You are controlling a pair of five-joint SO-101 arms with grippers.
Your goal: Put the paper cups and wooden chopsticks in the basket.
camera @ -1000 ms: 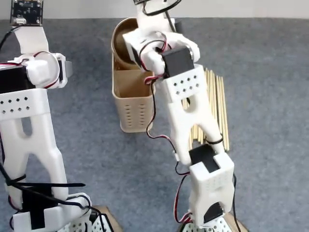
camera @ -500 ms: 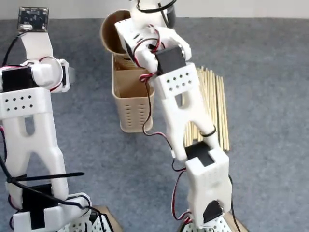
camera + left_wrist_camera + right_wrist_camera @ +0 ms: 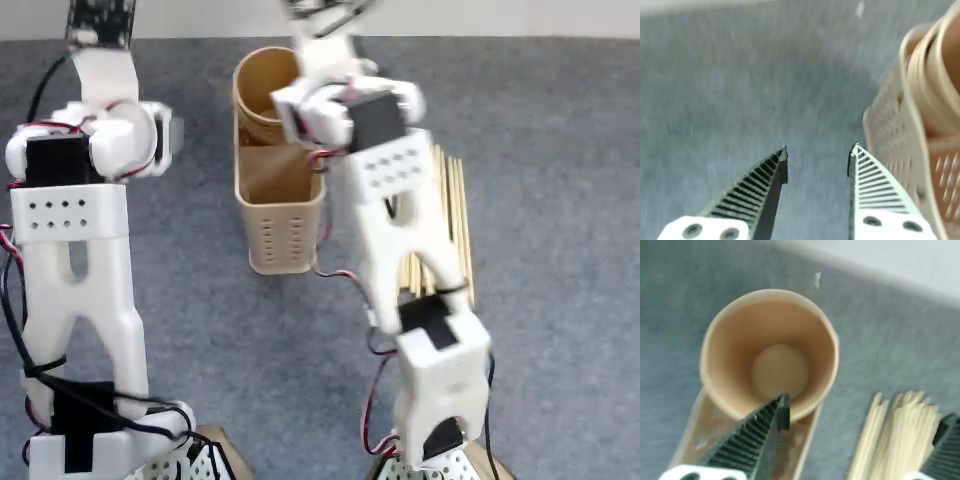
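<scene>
A tan paper cup (image 3: 265,88) stands upright in the far end of the beige perforated basket (image 3: 285,240). In the left wrist view it shows stacked rims, cup (image 3: 935,70) inside basket (image 3: 890,135). The right wrist view looks down into the cup (image 3: 771,355); my right gripper (image 3: 865,410) hangs open above it, one finger over the cup's rim, the other over the wooden chopsticks (image 3: 895,440). The chopsticks (image 3: 452,215) lie in a bundle on the carpet beside the basket, partly under the right arm. My left gripper (image 3: 817,152) is open over bare carpet next to the basket.
Grey carpet (image 3: 560,130) covers the table. The left arm (image 3: 75,230) stands on the side of the basket away from the chopsticks. A pale wall edge runs along the far side.
The right arm shifted slightly left, then back, and now its gripper stands open over the upright cup. The left arm has stretched farther toward the far side.
</scene>
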